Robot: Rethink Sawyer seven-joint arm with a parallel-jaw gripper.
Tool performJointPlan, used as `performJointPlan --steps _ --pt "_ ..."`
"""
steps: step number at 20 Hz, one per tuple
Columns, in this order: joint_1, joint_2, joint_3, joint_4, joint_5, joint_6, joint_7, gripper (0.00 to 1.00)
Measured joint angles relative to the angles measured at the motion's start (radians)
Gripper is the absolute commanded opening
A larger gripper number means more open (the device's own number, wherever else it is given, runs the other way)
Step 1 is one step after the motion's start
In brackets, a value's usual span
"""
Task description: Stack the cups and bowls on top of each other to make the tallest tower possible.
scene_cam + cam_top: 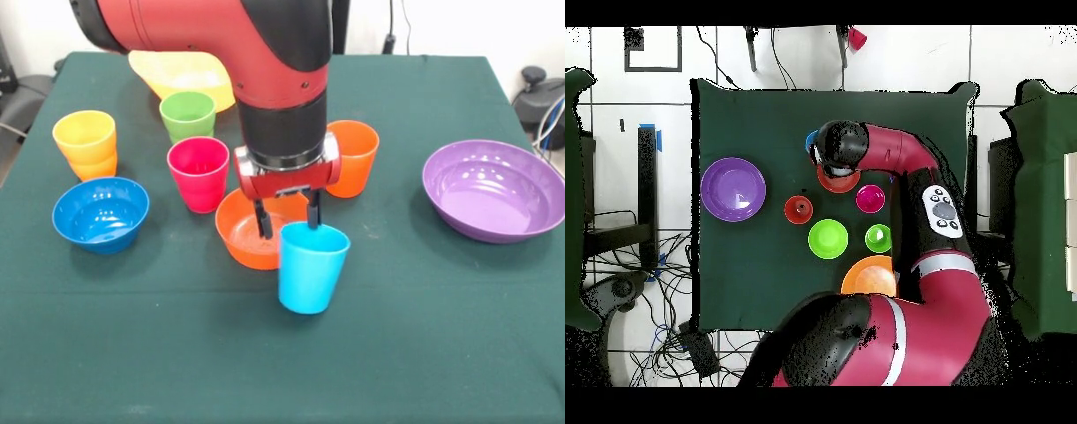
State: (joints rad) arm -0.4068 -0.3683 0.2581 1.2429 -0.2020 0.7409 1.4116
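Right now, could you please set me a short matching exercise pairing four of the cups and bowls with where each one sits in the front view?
Things:
1. light blue cup
2. purple bowl
3. blue bowl
4. yellow cup

Places:
A. on its own, far left
B. alone at the right
C. at the gripper, rim by one finger
D. near left, in front of the yellow cup

Pairs: 1-C, 2-B, 3-D, 4-A

We're in a robotics lab: green-clothed table [735, 120] on white floor tiles [1005, 55], loose cables [660, 330] trailing at seven o'clock.
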Motion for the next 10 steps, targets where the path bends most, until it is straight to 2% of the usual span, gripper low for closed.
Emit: performJointPlan --steps 10 --pt "-0.040 -0.084 0.004 0.160 0.000 -0.026 0.000 1.00"
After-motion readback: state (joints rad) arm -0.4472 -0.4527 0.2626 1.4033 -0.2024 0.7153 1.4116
